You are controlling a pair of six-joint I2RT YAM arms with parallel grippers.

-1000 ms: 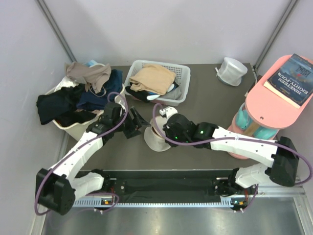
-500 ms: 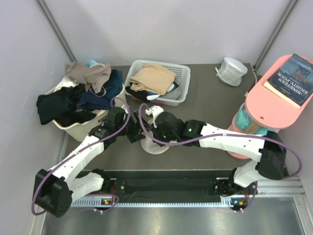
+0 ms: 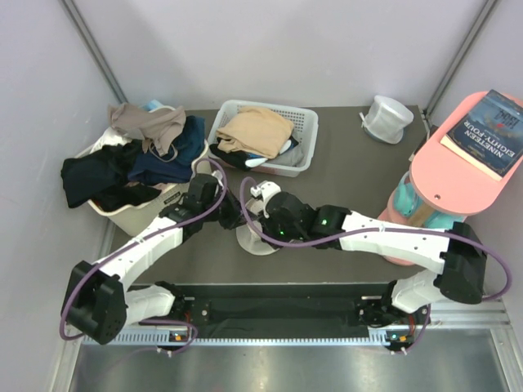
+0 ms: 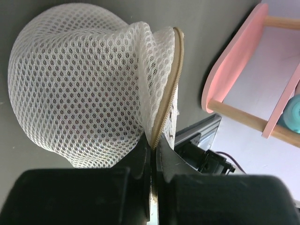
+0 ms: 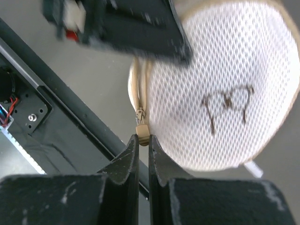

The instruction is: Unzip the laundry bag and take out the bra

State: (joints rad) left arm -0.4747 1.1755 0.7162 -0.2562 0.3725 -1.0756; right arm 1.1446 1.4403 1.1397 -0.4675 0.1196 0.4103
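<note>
The left gripper [image 4: 152, 150] has its two fingers pressed together on a raised fold of the laundry bag [image 4: 75, 84], right where the beige zipper [image 4: 168, 89] runs along the ridge of that fold. The right gripper [image 5: 142, 145] is pinched tight on the small beige zipper pull [image 5: 142, 133] at the bag's edge, with the zipper tape running upward from it toward the blurred black body of the left gripper.

From above, the left gripper [image 3: 231, 214] and the right gripper [image 3: 263, 219] meet over the laundry bag [image 3: 255, 241]. The bag sits on the dark table [image 3: 351, 163], near its front edge and just in front of the white basket [image 3: 302, 122]. Its mesh dome bulges away from both sets of fingers. A thin dark design is stitched on the mesh in the right wrist view.

The basket holds a beige garment [image 3: 255, 129] on darker clothes. To its left a pale tub [image 3: 122, 214] is heaped with dark and tan clothing. A whiter round pouch [image 3: 386, 118] stands at the far right of the table, well apart from the arms. A pink shelf [image 3: 458, 167] carrying a blue book [image 3: 489, 122] stands on the right.
</note>
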